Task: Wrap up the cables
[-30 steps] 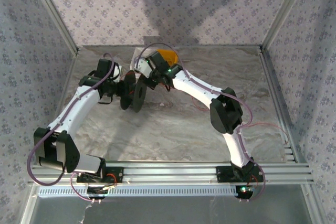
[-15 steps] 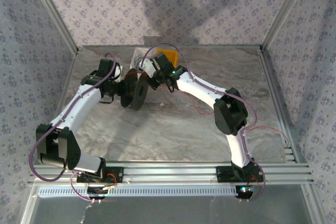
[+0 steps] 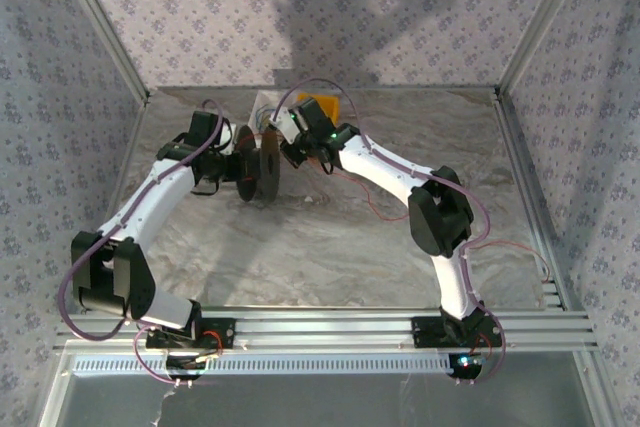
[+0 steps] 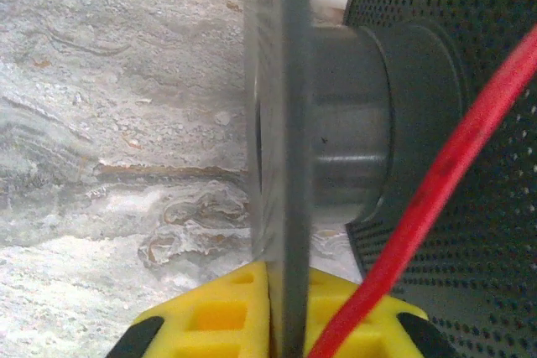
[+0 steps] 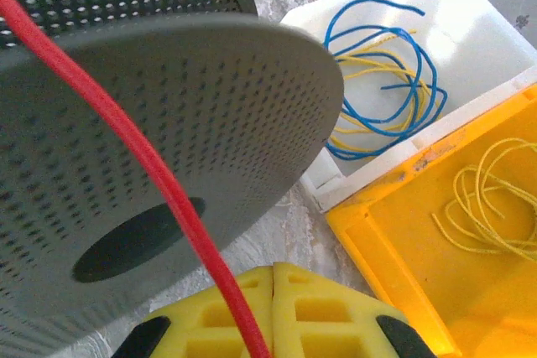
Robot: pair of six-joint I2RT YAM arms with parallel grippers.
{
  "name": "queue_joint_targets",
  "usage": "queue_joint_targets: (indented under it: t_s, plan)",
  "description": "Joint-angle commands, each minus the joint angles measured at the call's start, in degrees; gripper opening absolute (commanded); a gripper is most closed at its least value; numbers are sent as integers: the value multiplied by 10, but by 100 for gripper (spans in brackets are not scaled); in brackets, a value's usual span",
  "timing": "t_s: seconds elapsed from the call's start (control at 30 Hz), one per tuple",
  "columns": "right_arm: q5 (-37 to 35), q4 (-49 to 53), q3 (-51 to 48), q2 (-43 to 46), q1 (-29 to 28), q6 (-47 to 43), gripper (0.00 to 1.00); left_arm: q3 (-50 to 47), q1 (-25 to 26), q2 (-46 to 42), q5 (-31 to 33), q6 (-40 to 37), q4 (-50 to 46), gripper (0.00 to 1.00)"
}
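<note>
The dark grey spool (image 3: 258, 172) stands on edge at the back left of the table. My left gripper (image 3: 238, 169) is shut on its near flange (image 4: 281, 123), which runs edge-on between the yellow pads (image 4: 210, 316) in the left wrist view (image 4: 289, 308). The bare core (image 4: 348, 123) and the perforated far flange (image 4: 487, 39) lie to the right. The red cable (image 4: 436, 190) crosses diagonally in front of them. My right gripper (image 3: 278, 142) hovers beside the spool, pads together (image 5: 273, 308), with the cable (image 5: 134, 148) running over the flange (image 5: 210, 81) and down into the pads. Slack cable (image 3: 372, 209) trails right.
A white tray (image 5: 470, 31) with blue and yellow wires sits just behind the spool. Next to it is an orange bin (image 5: 403, 232) holding yellow wire (image 5: 487, 199). Patterned walls close in the table on three sides; an aluminium rail (image 3: 330, 327) runs along the near edge.
My left gripper has closed onto the spool's flange and the spool has shifted slightly right. The right gripper has turned slightly beside the spool with the red cable.
</note>
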State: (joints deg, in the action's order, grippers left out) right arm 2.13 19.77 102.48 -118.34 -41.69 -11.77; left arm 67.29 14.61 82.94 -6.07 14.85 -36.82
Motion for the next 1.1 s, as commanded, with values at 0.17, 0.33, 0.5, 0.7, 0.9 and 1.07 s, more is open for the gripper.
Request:
queue_joint_targets:
  t_s: [0.17,0.33,0.5,0.7,0.9,1.07]
  plan:
    - [10,26,4,20,16,12,0,16,-3,18,0,1,-32,0]
    - [17,38,30,9,24,0,0,27,-3,-2,7,-17,-71,0]
    - [36,78,116,-30,37,-22,0,38,-3,-55,0,-58,-137,0]
    - [81,151,269,-109,43,-54,0,80,-7,-117,6,-108,-237,0]
    - [133,189,320,-105,54,-52,68,137,-23,-148,67,-99,-278,0]
    - [221,189,287,-26,86,-34,84,189,-39,-136,80,-107,-277,0]
